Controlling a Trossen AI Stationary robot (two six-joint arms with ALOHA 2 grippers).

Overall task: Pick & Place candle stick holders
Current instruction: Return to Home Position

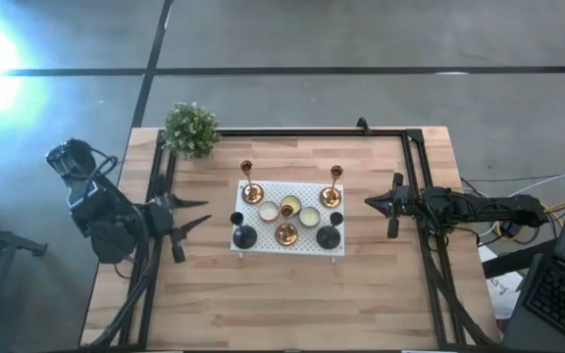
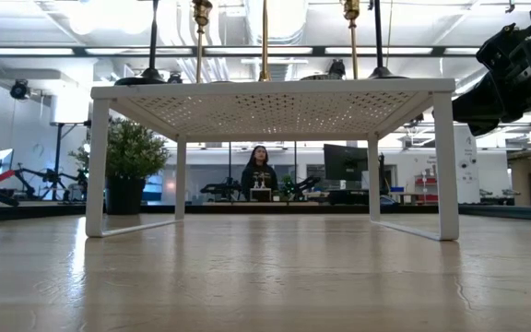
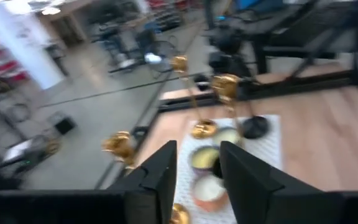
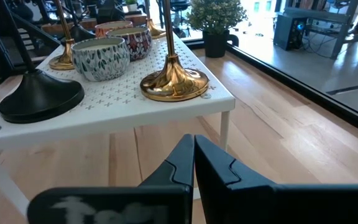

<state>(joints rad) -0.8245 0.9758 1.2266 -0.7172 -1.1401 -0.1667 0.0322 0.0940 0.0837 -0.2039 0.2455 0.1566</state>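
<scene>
Here, in the overhead view, we see a white perforated shelf at the centre of the frame, standing on a wooden table. The candle stick holders all stand on the shelf. Two slim brass holders are at its upper corners, with a third at its lower middle. Two tall black holders are at its lower corners. Three scented candles sit bunched between them. The left gripper hovers left of centre, just beside the shelf, its jaws spread and holding nothing. The right gripper hovers right of centre, a little apart from the shelf, its jaws pressed together and empty. A potted plant sits at the table's upper left corner. We judge the placing done, and the step in hand to be taking the left arm to its resting pose. The next move calls for no grasp, only settling the left arm and closing its jaws without brushing the slim brass stems.
</scene>
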